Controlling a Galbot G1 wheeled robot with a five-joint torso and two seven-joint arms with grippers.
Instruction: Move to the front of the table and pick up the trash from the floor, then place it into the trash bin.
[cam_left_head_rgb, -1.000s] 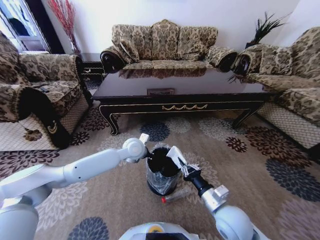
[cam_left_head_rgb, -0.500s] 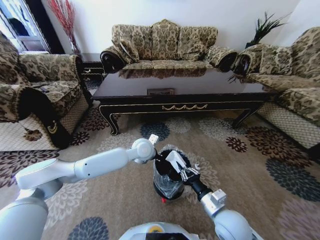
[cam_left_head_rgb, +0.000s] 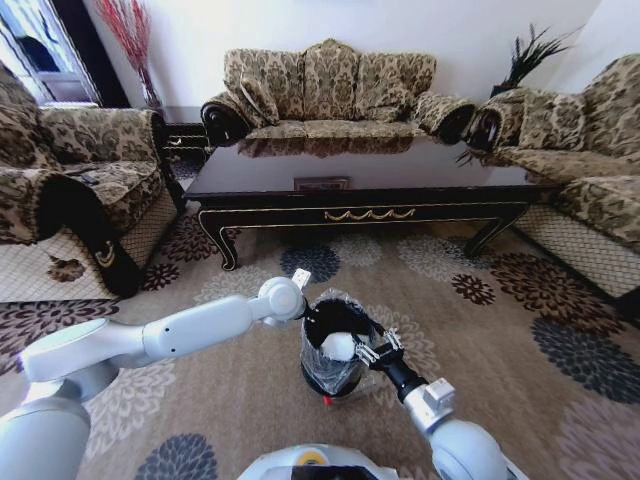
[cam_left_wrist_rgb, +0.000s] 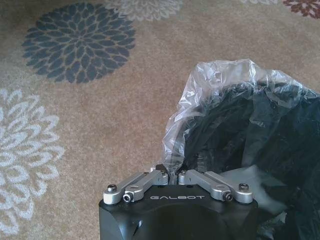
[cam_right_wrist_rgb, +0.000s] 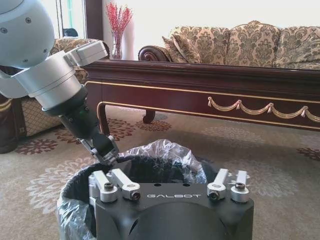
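The trash bin (cam_left_head_rgb: 333, 350) is small, round and black, lined with a glossy, crinkled plastic bag whose clear film puffs up above the rim. It stands on the patterned carpet (cam_left_head_rgb: 500, 330) at about 6 o'clock from the table (cam_left_head_rgb: 360, 180), a long low surface of glossy dark wood with a gold scroll ornament along its front apron and curved legs.

A crumpled white paper piece (cam_left_head_rgb: 337, 346) sits in the mouth of the bin, just beside the right end effector (cam_left_head_rgb: 372, 352). In the right wrist view that end effector's (cam_right_wrist_rgb: 172, 187) silver linkage fingers are spread wide apart above the bin's dark opening, holding nothing.

The left end effector (cam_left_head_rgb: 308, 318) reaches to the bin's rim at about 10 o'clock. In the left wrist view the left end effector (cam_left_wrist_rgb: 170, 175) has its fingers drawn together, pinching a fold of the liner's clear film; in the right wrist view it (cam_right_wrist_rgb: 107, 155) meets the bag's edge the same way.

A clear plastic bottle with a red cap (cam_left_head_rgb: 329, 398) lies on the carpet at the bin's base, at about 6 o'clock from it.
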